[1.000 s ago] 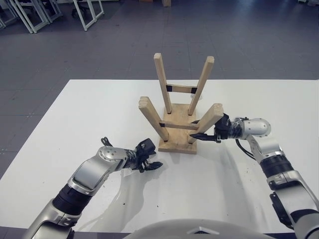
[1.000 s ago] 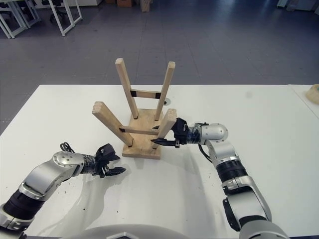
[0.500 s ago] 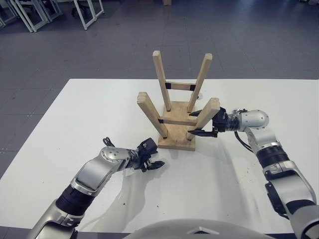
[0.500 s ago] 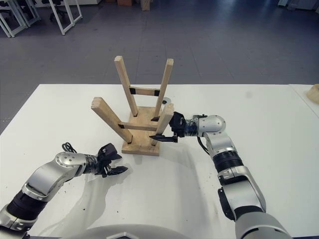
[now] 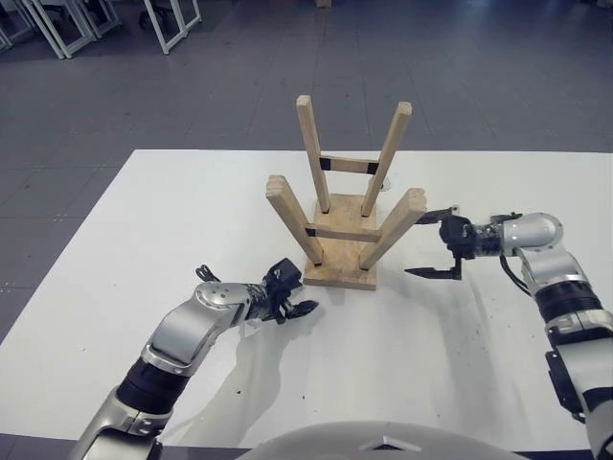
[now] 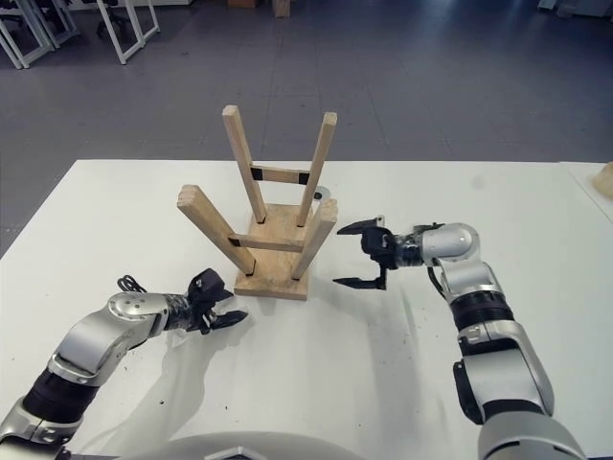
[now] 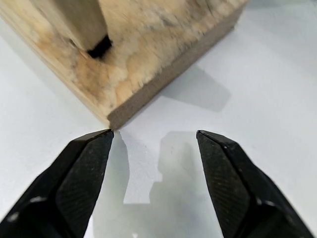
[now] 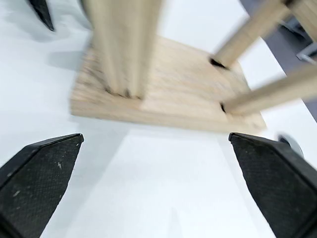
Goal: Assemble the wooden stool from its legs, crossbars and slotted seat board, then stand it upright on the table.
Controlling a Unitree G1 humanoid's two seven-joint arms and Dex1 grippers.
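Since the stool (image 5: 340,230) rests inverted on its seat board (image 5: 341,275), left gripper (image 7: 154,135) and right gripper (image 5: 413,244) flank it, jaws apart, presumably ready to flip it upright.

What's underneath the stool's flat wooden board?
The seat board lies flat on the white table, with its legs sticking up. The bit of table right beneath the board is covered, so it can't be seen.
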